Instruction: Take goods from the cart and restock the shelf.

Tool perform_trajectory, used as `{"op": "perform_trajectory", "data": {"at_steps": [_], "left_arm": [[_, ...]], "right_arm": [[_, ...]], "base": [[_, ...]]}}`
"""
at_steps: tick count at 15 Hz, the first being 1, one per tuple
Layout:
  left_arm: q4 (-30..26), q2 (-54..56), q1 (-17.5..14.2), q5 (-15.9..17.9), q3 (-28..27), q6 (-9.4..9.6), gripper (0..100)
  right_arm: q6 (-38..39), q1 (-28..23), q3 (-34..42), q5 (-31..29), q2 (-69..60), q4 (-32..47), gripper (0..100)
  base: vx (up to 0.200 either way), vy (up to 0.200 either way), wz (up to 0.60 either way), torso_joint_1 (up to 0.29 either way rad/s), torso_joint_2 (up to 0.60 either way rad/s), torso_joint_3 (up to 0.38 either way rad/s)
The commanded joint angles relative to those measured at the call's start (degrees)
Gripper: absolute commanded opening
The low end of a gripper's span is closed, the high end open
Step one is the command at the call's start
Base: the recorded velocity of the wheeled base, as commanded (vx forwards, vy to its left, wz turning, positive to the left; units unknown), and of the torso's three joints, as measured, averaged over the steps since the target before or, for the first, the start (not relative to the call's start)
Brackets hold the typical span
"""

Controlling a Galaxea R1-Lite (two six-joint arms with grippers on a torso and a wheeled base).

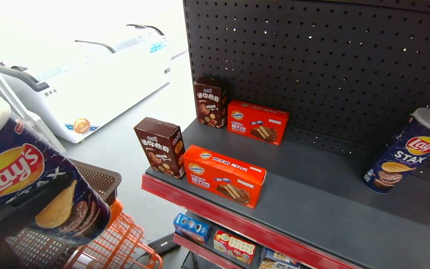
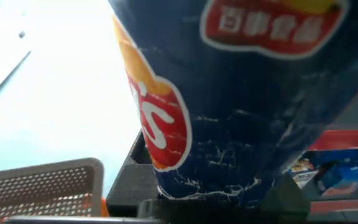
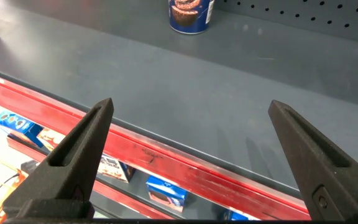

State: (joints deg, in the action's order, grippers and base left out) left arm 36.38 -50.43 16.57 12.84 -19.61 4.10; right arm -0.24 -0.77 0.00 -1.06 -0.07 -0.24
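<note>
two chip cans are in play. a dark grey shelf (image 1: 330,209) with a red front lip runs below a black pegboard (image 1: 330,56). on it a front brown box (image 1: 161,147) stands at the lip just beside a front orange box (image 1: 224,175), and a back brown box (image 1: 210,101) and a back orange box (image 1: 258,121) sit near the pegboard. a lower shelf (image 1: 200,248) carries small blue and red packs. beyond the shelf end lie grey floor (image 1: 125,149) and a white chest freezer (image 1: 99,86).

the held can (image 1: 32,175) is clamped in the left pincer (image 1: 24,201), one black finger across its side, above the brown basket (image 1: 99,179) of the orange cart (image 1: 125,239). its long axis tilts: white lid up and toward the robot's left, base down toward the cart.

the shelf can (image 1: 405,157) stands on its base at the robot's right, close to the pegboard, lid up.

the right pincer (image 3: 191,106) hangs over the shelf's front lip, spread wide with nothing between its fingers.
</note>
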Motion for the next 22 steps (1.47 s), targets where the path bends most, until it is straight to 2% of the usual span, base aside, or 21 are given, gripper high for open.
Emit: {"op": "perform_trajectory", "data": {"at_steps": [1,2,4,6,8,11,15,17,22], "left_arm": [[-0.1,-0.8,4.2,0.0,-0.2,-0.05,0],[0.1,-3.0,7.1,0.0,-1.1,-0.05,0],[-0.1,-4.7,8.6,0.0,-3.9,-0.05,0],[-0.2,-6.9,12.4,-0.2,-5.1,-0.14,0],[0.0,-9.0,13.7,-0.1,-5.3,-0.14,0],[0.1,-13.4,18.1,-0.1,-7.6,-0.05,0],[0.1,-18.2,21.5,0.0,-10.6,0.12,0],[0.1,-18.6,21.8,0.2,-10.7,0.12,0],[0.1,-21.8,28.0,1.2,-13.1,0.12,0]], "right_arm": [[0.0,0.0,0.0,0.0,0.1,0.0,100],[0.0,0.0,0.0,0.0,0.1,0.0,100],[0.0,0.0,0.0,0.0,0.1,0.0,100],[0.0,0.0,0.0,0.0,0.1,0.0,100],[0.0,0.0,0.0,0.0,0.1,0.0,100],[0.0,0.0,0.0,0.0,0.1,0.0,100],[-0.1,0.1,0.0,0.1,0.1,0.0,100],[-0.1,0.1,0.0,0.1,0.1,0.0,100],[-0.2,0.1,0.0,0.2,0.1,0.0,100]], "base": [[0.000,0.000,0.00,0.000,0.00,0.000],[0.000,0.000,0.00,0.000,0.00,0.000],[0.000,0.000,0.00,0.000,0.00,0.000],[0.000,0.000,0.00,0.000,0.00,0.000],[0.000,0.000,0.00,0.000,0.00,0.000],[0.000,0.000,0.00,0.000,0.00,0.000],[0.000,0.000,0.00,0.000,0.00,0.000],[0.000,0.000,0.00,0.000,0.00,0.000],[0.000,0.000,0.00,0.000,0.00,0.000]]}}
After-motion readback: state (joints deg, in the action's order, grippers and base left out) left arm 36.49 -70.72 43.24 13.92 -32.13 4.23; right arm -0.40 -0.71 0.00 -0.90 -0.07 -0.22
